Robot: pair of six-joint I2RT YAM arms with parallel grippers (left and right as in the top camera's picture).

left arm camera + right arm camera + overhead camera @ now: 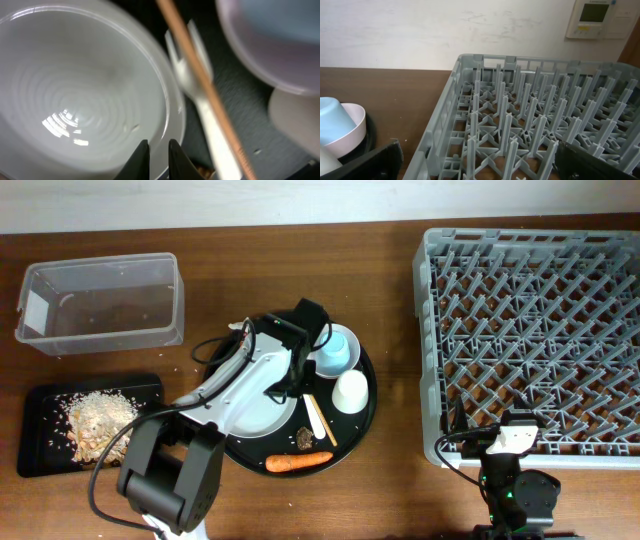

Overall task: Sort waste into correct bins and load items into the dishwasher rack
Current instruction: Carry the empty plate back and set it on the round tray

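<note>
Evidently the sort is only part done: rice scraps lie in the shallow black tray at lower left, while the carrot rests at the lower edge of the round black tray. The clear tub, upper left, holds only specks. The dishwasher rack, right, has nothing loaded. White plate, light blue cup, small white cup, chopsticks and fork all sit on the round tray. The left gripper has its fingers nearly together at the plate rim — whether it pinches the rim cannot be told. The right gripper — spread wide, empty — faces the rack.
</note>
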